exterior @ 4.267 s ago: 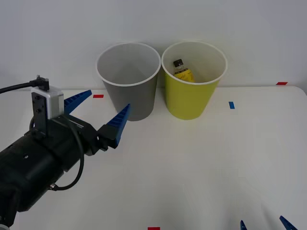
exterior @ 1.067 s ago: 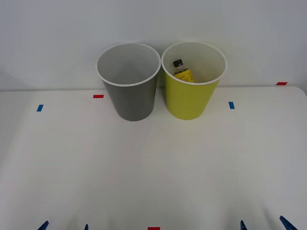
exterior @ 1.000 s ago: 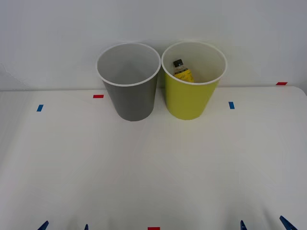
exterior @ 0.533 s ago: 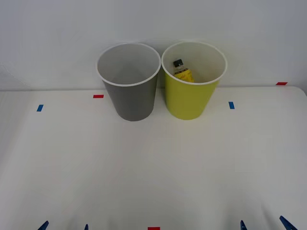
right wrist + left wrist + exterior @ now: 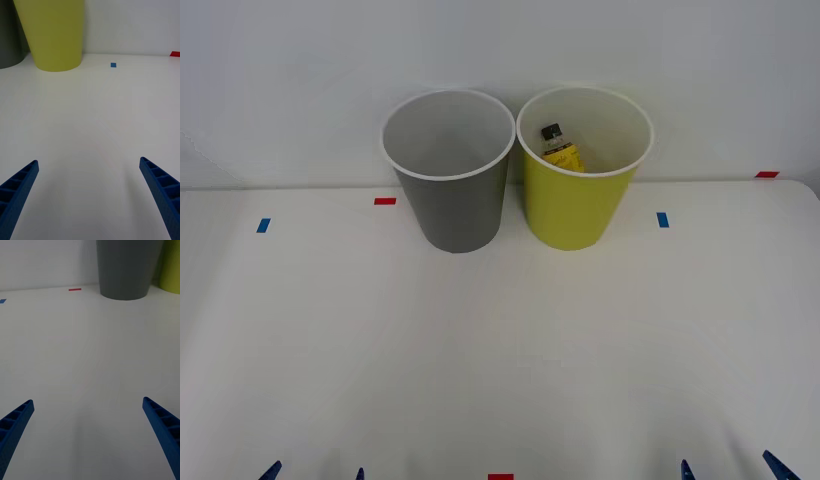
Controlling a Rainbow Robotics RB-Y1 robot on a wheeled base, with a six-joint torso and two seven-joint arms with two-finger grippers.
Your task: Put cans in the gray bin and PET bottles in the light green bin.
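white table [image 5: 500,340], red and blue tape marks, white wall

Illumination: bright, even, diffuse. Soft shadows fall on the desk [image 5: 510,340] beside both bins. No glare; focus sharp.

The PET bottle [image 5: 559,146] lies in the light green bin [image 5: 580,205], right of the gray bin [image 5: 455,205].

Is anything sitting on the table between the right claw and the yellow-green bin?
No. In the right wrist view, bare white table stretches from the open right gripper to the light green bin.
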